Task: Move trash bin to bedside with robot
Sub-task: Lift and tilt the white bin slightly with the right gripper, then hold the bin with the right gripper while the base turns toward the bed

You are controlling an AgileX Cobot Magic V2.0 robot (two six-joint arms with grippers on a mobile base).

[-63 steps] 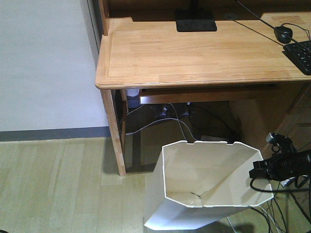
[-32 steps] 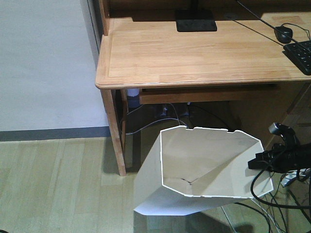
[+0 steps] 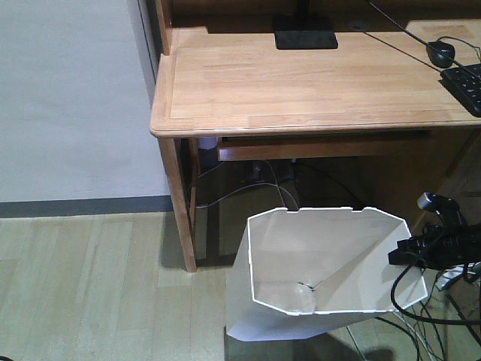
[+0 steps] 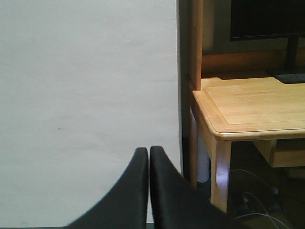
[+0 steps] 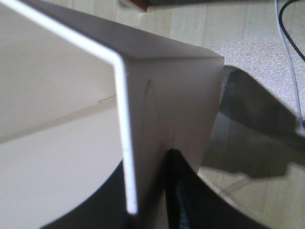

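Uppermost and largest: light wooden desk (image 3: 301,83), seen from its front edge, with pale wall (image 3: 68,98) to its left and plank floor (image 3: 90,286) below. Next in size: white trash bin (image 3: 331,259), low down just in front of the desk's front edge, right of the front-left leg (image 3: 180,203), mouth open upward, notched side of the rim toward the desk, body tapering to a narrower base. Cannot tell whether resting flat or tipped. Clamped onto the bin's right rim: black right gripper (image 3: 396,254). From the right wrist view (image 5: 145,210), one finger (image 5: 183,191) outside the thin wall, the other inside, wall pinched between. Left gripper (image 4: 149,183) well away from the desk's front-left corner, facing the wall, fingers pressed together, nothing held. Against the desk's back edge, black monitor base (image 3: 304,37); at the right edge, keyboard (image 3: 464,84) and mouse (image 3: 440,53). Under the desk, tangled cables (image 3: 263,184).
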